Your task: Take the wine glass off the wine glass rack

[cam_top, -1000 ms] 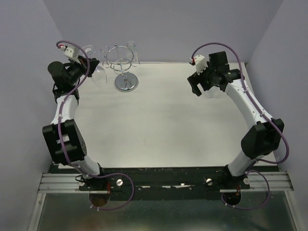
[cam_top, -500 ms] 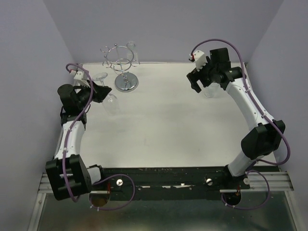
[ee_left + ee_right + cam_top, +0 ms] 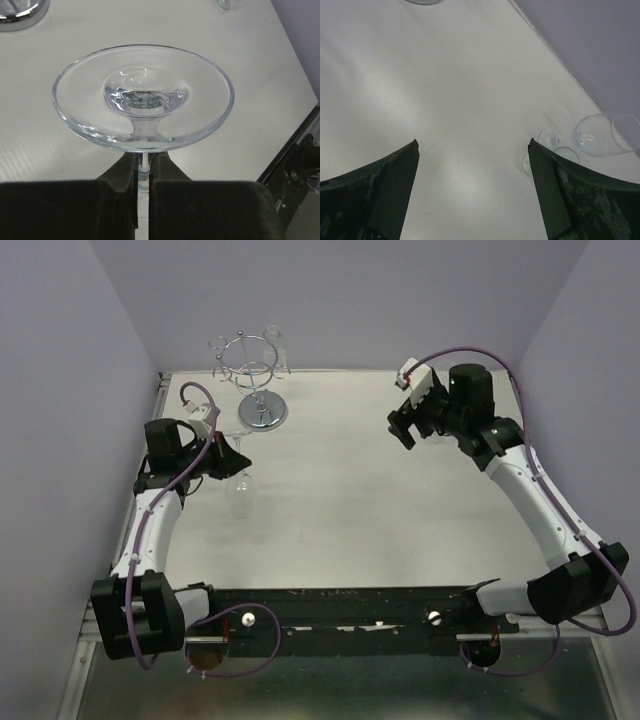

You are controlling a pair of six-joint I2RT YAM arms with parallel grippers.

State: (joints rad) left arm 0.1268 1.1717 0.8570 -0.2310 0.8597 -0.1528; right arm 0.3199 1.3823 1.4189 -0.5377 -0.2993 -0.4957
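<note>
Wine glass (image 3: 240,487) off the wine glass rack (image 3: 256,380), held by its stem.
Top view: the left gripper (image 3: 230,454) is clamped on the glass, just in front and left of the rack's base; the right gripper (image 3: 403,428) hangs well to the rack's right. Left wrist: fingers (image 3: 167,170) pinch the stem below the round foot. Right wrist: jaws spread wide, holding nothing, above the table (image 3: 445,100).

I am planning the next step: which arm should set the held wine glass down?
Right, after taking it over from the left: the left gripper grips the wine glass stem, off the wine glass rack; the right gripper is open, empty.
</note>
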